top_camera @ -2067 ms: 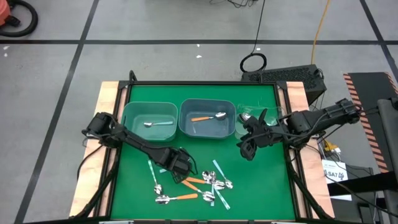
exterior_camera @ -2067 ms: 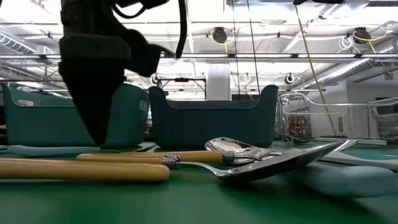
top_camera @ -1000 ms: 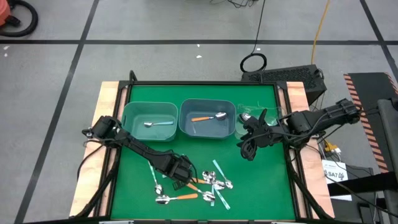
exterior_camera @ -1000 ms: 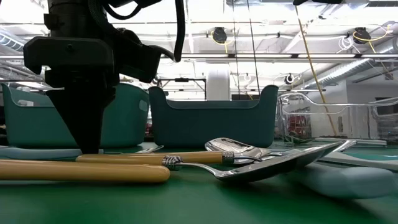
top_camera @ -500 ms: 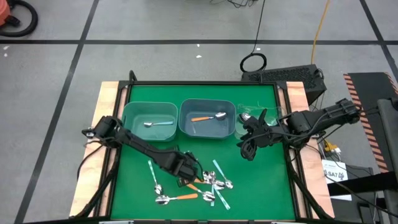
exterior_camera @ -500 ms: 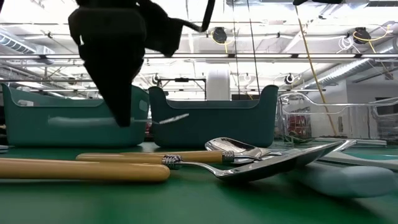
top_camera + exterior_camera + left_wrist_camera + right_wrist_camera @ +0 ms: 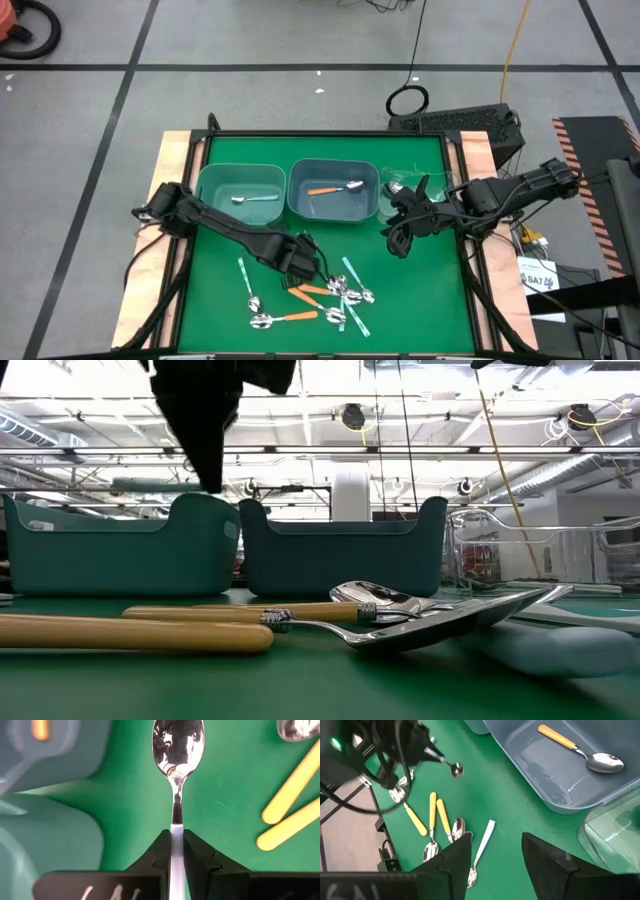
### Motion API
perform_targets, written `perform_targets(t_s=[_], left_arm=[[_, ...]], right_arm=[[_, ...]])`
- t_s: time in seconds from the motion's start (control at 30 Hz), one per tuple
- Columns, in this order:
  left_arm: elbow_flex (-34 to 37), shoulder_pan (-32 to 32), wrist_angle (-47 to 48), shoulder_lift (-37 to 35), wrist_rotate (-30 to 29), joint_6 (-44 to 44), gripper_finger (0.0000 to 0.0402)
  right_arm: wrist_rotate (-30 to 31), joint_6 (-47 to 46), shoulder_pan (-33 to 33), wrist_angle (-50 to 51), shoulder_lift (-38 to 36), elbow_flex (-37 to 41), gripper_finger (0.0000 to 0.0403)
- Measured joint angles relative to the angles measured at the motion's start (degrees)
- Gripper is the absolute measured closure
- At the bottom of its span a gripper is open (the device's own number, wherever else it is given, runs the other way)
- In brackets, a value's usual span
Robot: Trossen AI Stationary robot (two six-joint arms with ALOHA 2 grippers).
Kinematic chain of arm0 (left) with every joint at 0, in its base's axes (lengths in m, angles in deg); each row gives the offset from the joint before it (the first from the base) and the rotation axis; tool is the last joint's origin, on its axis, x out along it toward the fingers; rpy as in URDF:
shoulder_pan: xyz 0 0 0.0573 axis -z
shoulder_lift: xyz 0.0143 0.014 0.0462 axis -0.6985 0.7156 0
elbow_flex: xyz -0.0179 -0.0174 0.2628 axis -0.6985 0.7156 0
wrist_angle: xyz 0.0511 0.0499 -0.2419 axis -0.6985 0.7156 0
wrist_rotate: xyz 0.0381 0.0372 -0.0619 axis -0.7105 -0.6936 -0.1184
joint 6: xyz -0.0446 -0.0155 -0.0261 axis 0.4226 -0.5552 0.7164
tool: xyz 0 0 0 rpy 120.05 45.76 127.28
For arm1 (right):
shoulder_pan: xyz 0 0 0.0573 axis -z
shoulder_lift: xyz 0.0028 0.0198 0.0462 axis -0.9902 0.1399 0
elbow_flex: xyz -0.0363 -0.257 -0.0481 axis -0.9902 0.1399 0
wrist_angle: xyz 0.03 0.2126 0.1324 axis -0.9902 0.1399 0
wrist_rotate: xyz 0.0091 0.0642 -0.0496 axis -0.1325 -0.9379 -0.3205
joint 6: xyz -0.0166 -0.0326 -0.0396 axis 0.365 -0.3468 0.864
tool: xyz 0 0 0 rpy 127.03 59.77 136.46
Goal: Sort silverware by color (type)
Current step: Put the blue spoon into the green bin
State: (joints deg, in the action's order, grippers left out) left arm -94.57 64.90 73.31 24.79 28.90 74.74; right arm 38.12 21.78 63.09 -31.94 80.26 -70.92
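My left gripper [image 7: 303, 262] hangs over the green table, shut on a spoon [image 7: 177, 750] with a pale light-blue handle. Below and beside it, loose silverware [image 7: 335, 295] lies flat on the mat: several spoons with orange, light-blue and teal handles. In the low view, two orange-handled spoons [image 7: 200, 622] lie close by. My right gripper [image 7: 397, 232] waits open at the table's right, beside a clear bin [image 7: 400, 190], with nothing between its fingers [image 7: 455, 860]. My left gripper pinches the spoon's pale handle [image 7: 172, 837] between its two fingers, which point down from above. The metal neck and bowl [image 7: 177, 745] stick out beyond the fingers. The spoon lies about level and is lifted clear of the table.
At the far side stand a teal bin [image 7: 240, 172] holding a light-blue-handled spoon [image 7: 252, 198] and a blue-grey bin [image 7: 333, 168] holding an orange-handled spoon [image 7: 335, 188]. Wooden rails [image 7: 175, 170] edge the table on both sides. Bare green mat [image 7: 420, 290] lies near right.
My left gripper, shut on the pale-handled spoon down at the mat a second ago, has risen and gone a little toward the far edge. The spoon has come up level with it, clear of the pile. The other spoons have stayed put.
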Motion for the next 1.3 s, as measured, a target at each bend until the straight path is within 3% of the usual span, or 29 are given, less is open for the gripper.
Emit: perform_targets(t_s=[0.3, 0.57, 0.93, 1.3], left_arm=[[-0.12, -3.67, 2.55, -11.28, -8.35, 5.01, 0.037], [-0.13, -10.15, 7.02, -16.6, -12.14, 15.76, 0.037], [1.03, -18.57, 18.6, -18.98, -12.74, 38.84, 0.037], [15.31, -21.97, 15.66, -25.13, -7.11, 58.65, 0.037]], right_arm=[[0.54, 1.85, 0.0, 0.02, 0.02, 0.01, 0.0236], [9.06, 7.46, 0.12, 0.02, 0.02, 0.04, 0.0236], [10.06, 25.94, 5.17, 3.39, -3.4, 0.04, 0.0236], [10.14, 44.83, 13.99, 4.51, -10.83, 0.04, 0.0236]])
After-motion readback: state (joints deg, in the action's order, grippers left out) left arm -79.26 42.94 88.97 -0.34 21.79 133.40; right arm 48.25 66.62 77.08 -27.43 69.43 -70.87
